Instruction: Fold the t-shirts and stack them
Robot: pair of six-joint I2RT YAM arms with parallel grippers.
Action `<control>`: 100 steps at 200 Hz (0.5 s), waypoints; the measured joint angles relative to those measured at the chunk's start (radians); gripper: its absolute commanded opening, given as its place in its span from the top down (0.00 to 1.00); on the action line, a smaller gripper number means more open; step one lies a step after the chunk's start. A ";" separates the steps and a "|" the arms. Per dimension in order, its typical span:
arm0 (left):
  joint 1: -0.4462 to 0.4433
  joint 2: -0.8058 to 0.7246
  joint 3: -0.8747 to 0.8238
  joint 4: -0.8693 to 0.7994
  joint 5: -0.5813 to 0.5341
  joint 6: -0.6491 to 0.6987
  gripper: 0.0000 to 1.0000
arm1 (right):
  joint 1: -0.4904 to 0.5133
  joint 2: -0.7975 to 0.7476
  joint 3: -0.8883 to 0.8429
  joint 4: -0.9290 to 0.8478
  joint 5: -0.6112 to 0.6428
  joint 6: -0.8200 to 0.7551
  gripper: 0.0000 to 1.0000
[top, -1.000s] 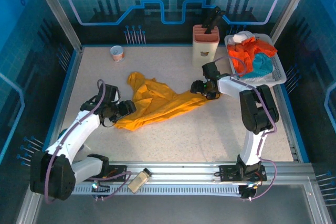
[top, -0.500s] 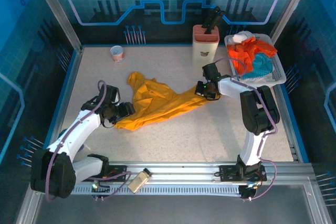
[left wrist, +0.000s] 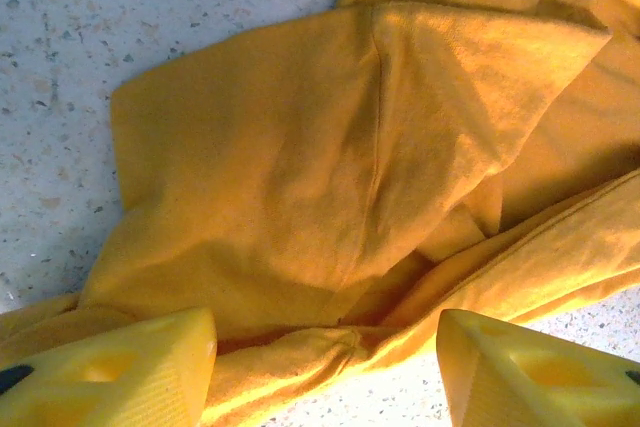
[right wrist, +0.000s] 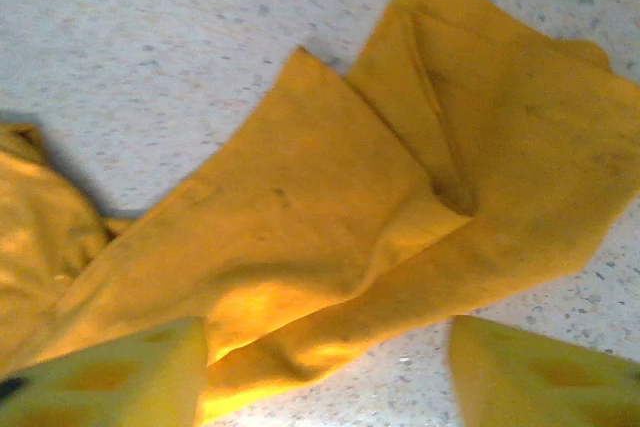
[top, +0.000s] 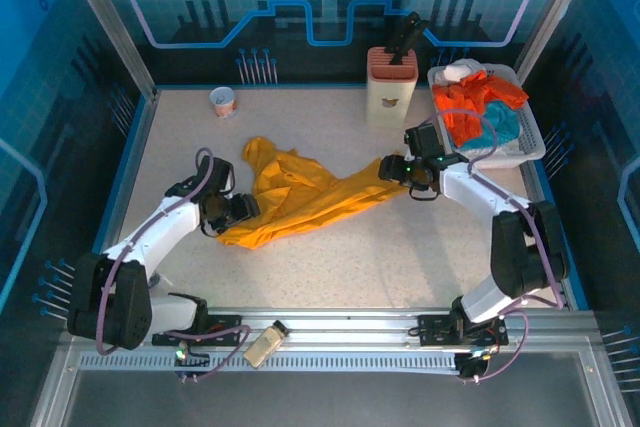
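Speckled table [top: 350,247] bears a crumpled golden-yellow t-shirt [top: 300,192].

Overhead view is bright and even: the pale bench [top: 350,247] is well lit, the arms throw only short, soft shadows, and the blue walls sink dark at the sides. The left wrist view is sharp, with warm light on the golden-yellow t-shirt [left wrist: 300,167] and shaded folds. The right wrist view is softer and slightly blurred, the near tool fingers [right wrist: 100,377] out of focus.
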 measured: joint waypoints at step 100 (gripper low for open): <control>0.000 -0.060 0.000 -0.017 -0.001 0.003 0.38 | -0.060 0.248 0.142 -0.002 -0.024 -0.021 0.51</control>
